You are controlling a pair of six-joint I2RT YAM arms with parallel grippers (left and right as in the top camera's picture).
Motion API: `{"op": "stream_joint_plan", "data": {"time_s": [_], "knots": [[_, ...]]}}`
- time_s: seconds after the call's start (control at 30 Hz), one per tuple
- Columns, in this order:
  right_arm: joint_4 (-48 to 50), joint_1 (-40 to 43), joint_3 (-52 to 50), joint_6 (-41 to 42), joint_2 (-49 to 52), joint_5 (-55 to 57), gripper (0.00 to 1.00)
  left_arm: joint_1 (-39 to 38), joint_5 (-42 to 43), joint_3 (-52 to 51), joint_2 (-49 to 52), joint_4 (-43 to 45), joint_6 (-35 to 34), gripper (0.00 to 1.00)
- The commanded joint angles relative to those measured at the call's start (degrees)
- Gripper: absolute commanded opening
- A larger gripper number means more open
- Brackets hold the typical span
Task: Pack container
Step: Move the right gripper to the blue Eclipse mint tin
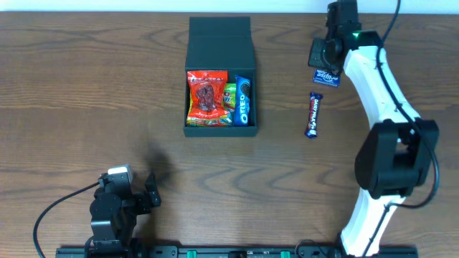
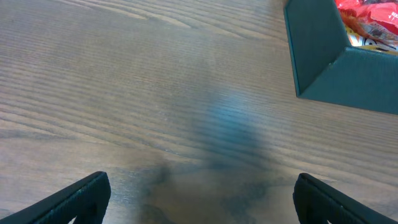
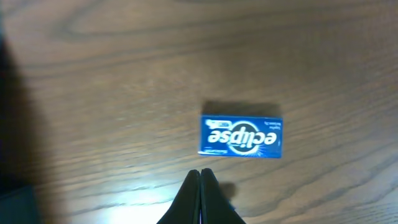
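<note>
The dark teal container (image 1: 219, 44) sits at the table's back centre, lid flap open behind it. It holds a red snack packet (image 1: 206, 97), a green packet (image 1: 229, 94) and a blue Oreo pack (image 1: 243, 100). Its corner shows in the left wrist view (image 2: 323, 68). A blue Eclipse gum box (image 3: 240, 137) lies flat on the table, also seen overhead (image 1: 326, 77). My right gripper (image 3: 200, 174) is shut and empty, above the table just beside the gum box. My left gripper (image 2: 199, 199) is open and empty near the front left.
A dark chocolate bar (image 1: 313, 115) lies on the table right of the container, below the gum box. The right arm (image 1: 380, 86) reaches from the front right up to the back right. Bare wood lies between the left gripper and the container.
</note>
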State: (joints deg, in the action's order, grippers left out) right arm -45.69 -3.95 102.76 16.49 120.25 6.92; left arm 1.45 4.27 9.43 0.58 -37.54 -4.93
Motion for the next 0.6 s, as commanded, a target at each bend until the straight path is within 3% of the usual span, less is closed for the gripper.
{"op": "stream_joint_plan", "data": {"time_s": [0.0,0.07,0.13,0.57], "knots": [[-0.3,2.2,0.5,-0.3,2.8,3.0,0.21,0.3,-0.4,-0.4,-0.3,-0.3,-0.7,0.95],[-0.4,3.0,0.5,-0.3,4.4,2.8,0.68,0.3,-0.4,-0.4,-0.3,-0.3,-0.7,0.95],[-0.3,4.0,0.5,-0.3,6.2,2.5,0.99,0.3,-0.4,-0.4,-0.3,-0.3,-0.7,0.95],[4.8,7.0,0.5,-3.8,11.7,-6.5,0.99,0.3,-0.4,-0.4,-0.3,-0.3,-0.7,0.95]]}}
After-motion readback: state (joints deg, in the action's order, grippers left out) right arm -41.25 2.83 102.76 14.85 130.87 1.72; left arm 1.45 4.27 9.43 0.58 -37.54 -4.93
